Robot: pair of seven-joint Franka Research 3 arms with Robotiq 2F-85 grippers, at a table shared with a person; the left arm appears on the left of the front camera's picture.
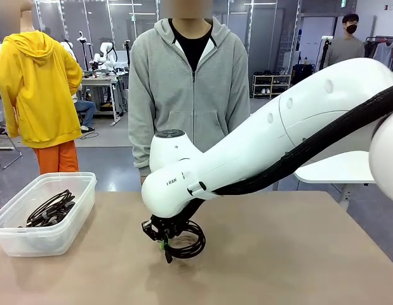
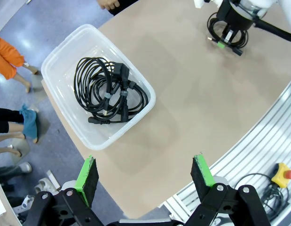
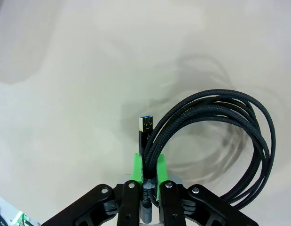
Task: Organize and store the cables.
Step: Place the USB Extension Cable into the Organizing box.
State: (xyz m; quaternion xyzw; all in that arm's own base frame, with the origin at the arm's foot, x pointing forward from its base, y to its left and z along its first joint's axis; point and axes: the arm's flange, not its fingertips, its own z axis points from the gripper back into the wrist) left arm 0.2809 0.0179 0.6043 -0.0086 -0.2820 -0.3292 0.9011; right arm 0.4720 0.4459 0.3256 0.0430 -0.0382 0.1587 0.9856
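The bin (image 1: 40, 219) sits on the table (image 1: 279, 254) at the left side and holds coiled cables (image 1: 51, 210). Another cable coil (image 1: 186, 241) lies near the table's middle, to the right of the bin. A person (image 1: 190, 89) stands beyond the far edge.

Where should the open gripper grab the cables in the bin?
Probably from straight above, at the tied middle of the cables, where the strands bunch thick. They lie flat in the bin, whose walls block the sides. The left gripper is open; the right gripper is shut on another coil.
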